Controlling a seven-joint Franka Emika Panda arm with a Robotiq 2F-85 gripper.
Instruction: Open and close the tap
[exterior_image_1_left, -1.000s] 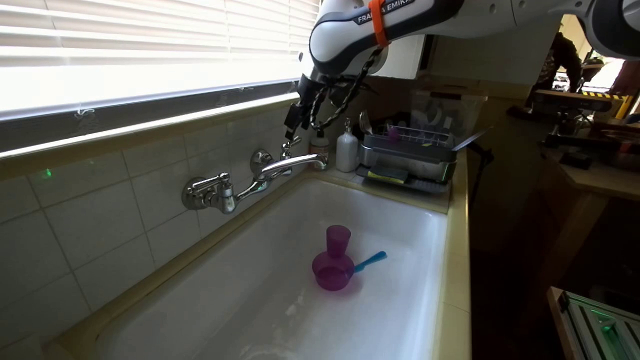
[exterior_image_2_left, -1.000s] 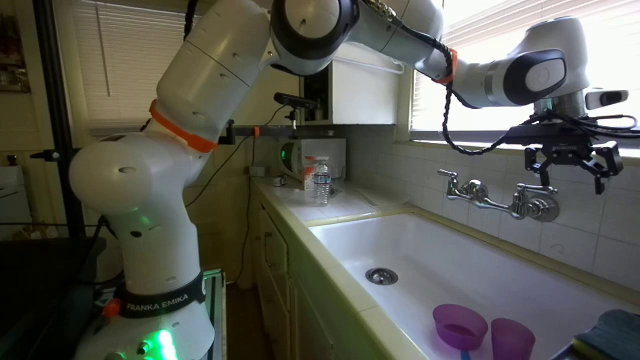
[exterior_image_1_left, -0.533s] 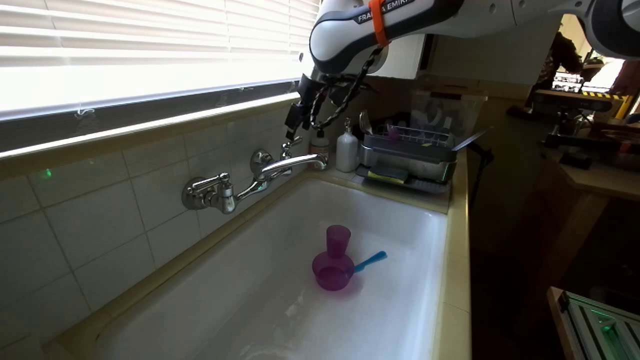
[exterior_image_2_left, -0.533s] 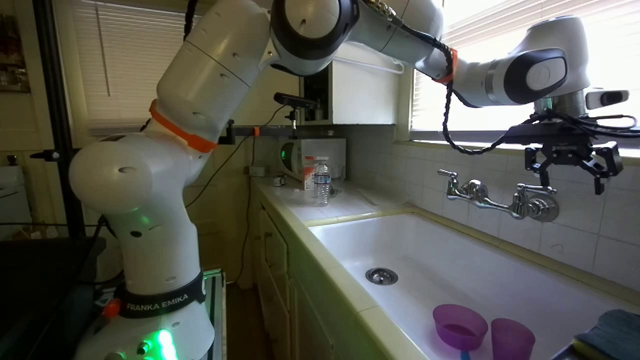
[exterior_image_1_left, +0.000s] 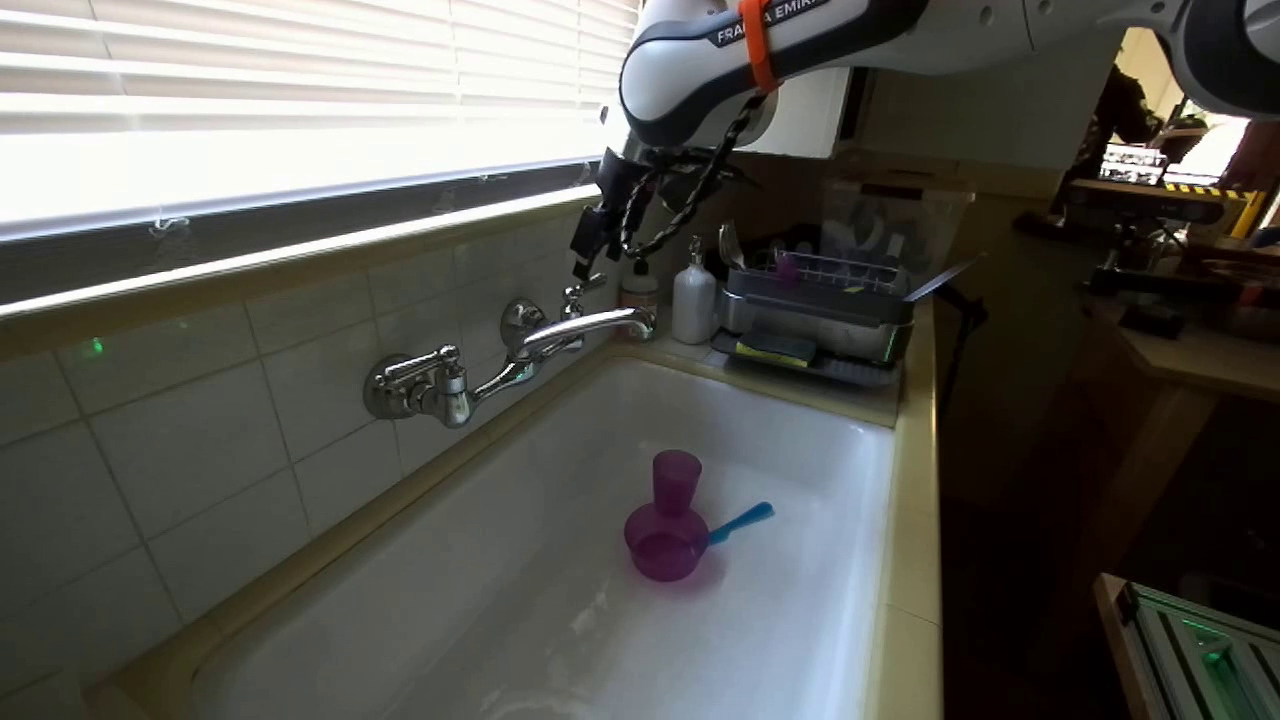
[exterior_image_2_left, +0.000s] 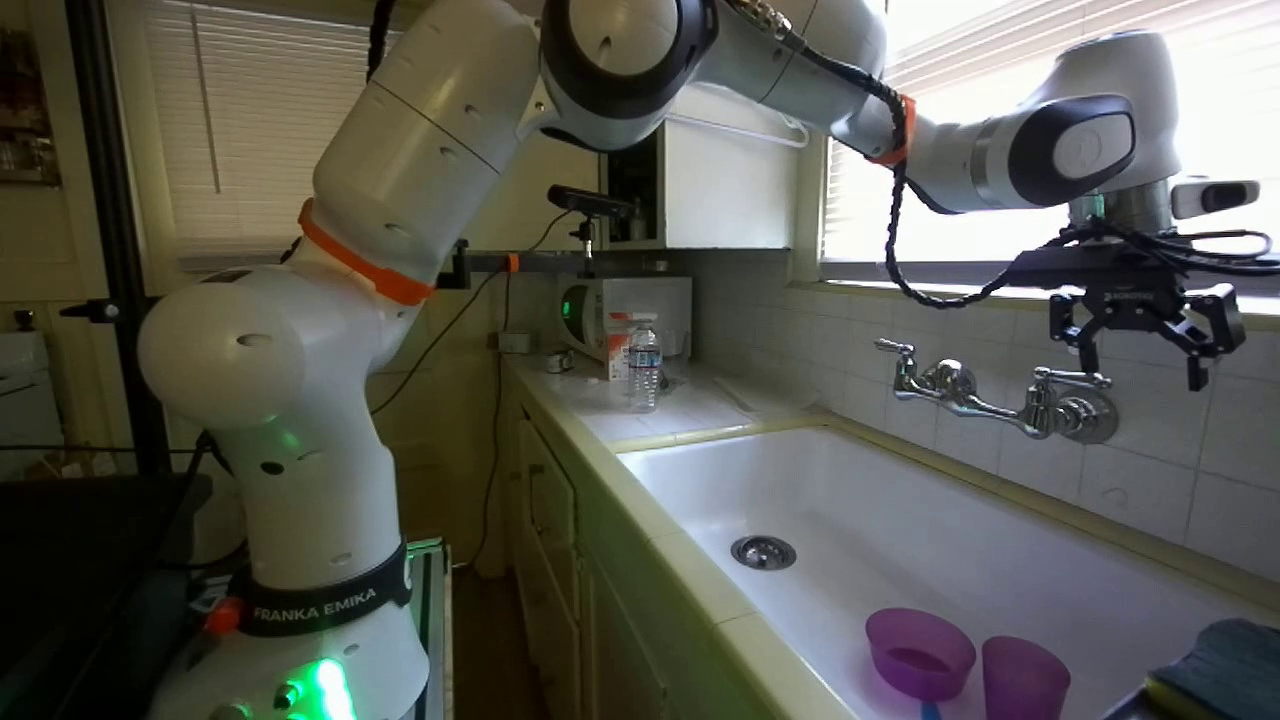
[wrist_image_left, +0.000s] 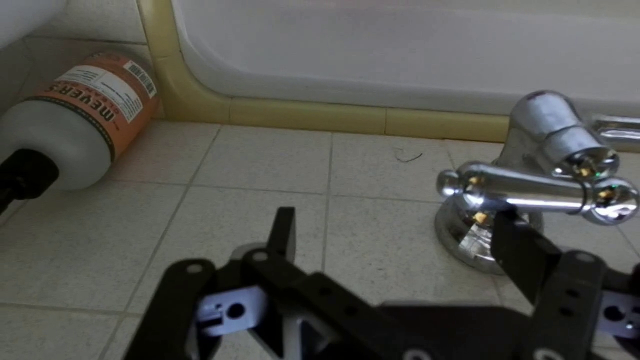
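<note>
Jaws spread wide, holding nothing, hang before the tiled wall (wrist_image_left: 265, 155); the step in hand is probably lining up on the lever handle (wrist_image_left: 525, 190) to open the tap (exterior_image_1_left: 530, 347), with closing to follow, and an exterior view shows no water at the spout (exterior_image_1_left: 590, 322). What comes next likely calls for a shift rightward in the wrist view, either bringing the handle between the jaws or pushing it with the nearer one. Along that view, leftmost stands an orange-labelled bottle (wrist_image_left: 100, 110), well apart; then one jaw over bare tile, apparently touching nothing; then a broad gap with only wall behind; then the other jaw, its tip overlapping the handle's lower edge, though whether they touch cannot be told. Rightmost stands the tap's chrome body (wrist_image_left: 540, 125), fixed to the wall above the sink (wrist_image_left: 350, 55), as both exterior views confirm.
</note>
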